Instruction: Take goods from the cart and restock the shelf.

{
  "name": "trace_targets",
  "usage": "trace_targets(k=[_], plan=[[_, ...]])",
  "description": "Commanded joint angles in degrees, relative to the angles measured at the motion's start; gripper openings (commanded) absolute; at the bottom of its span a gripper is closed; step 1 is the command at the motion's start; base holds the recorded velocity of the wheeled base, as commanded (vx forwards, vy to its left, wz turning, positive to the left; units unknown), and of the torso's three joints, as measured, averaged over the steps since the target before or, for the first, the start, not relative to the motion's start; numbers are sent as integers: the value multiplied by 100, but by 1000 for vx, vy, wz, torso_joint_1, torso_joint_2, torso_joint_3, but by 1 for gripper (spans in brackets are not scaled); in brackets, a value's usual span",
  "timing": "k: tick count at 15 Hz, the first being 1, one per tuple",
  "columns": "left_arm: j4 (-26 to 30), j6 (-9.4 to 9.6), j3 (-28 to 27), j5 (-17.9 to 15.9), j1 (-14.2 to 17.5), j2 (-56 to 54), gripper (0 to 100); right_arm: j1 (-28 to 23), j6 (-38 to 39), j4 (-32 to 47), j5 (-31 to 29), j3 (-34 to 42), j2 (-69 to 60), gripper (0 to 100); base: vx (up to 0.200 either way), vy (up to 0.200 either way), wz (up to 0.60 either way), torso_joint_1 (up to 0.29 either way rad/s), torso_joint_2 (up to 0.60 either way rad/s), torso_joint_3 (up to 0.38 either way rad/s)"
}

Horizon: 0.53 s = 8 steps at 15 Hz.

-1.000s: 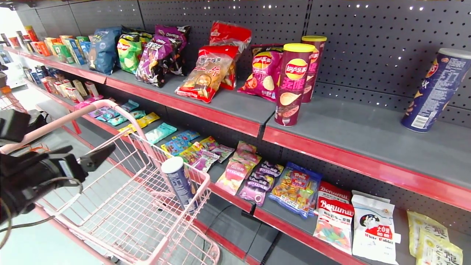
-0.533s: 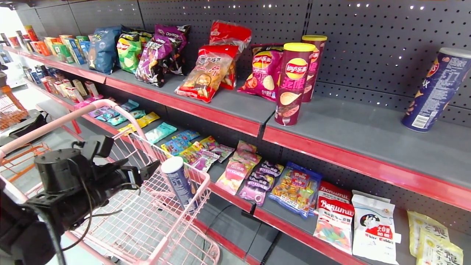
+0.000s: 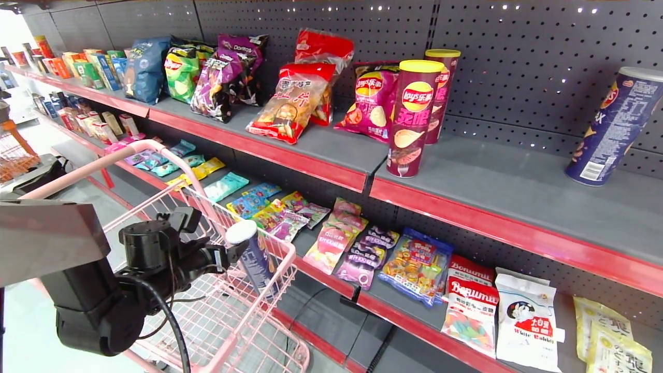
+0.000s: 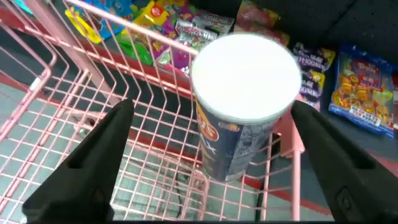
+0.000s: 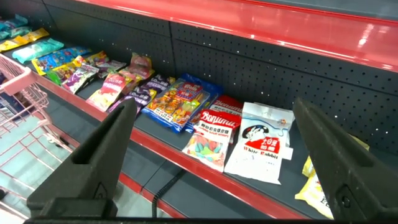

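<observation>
A tall dark blue chip can [image 3: 257,259] with a white lid stands upright in the far corner of the pink wire cart [image 3: 282,257]. My left gripper [image 3: 235,252] is open over the cart, level with the top of the can and right next to it. In the left wrist view the can [image 4: 245,93] shows between the two black fingers [image 4: 93,162], which are spread wider than the lid. My right gripper [image 5: 212,102] is open and holds nothing, facing the lower shelf's sweet bags [image 5: 205,140].
The upper shelf [image 3: 492,181] has bare grey room between two maroon cans [image 3: 414,116] and a blue can [image 3: 611,127] at the far right. Chip bags [image 3: 290,101] fill its left part. The lower shelf [image 3: 414,316] holds sweet packets. The cart handle [image 3: 103,163] lies near the left arm.
My left arm has swung from the far left across the cart towards the blue can, and its open gripper has come down to the lid. The can and the shelf goods have not moved.
</observation>
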Motion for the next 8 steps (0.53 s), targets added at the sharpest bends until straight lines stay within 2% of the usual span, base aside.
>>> trace_targets(k=[1,8], plan=[[-61,-14,-148,1,-8,340,100,1,0,0,3,1,-1,100,0,0,0,0,0,0],[-78,-14,-736,-166,-210,841,100,1,-18,0,11,1,-1,100,0,0,0,0,0,0]])
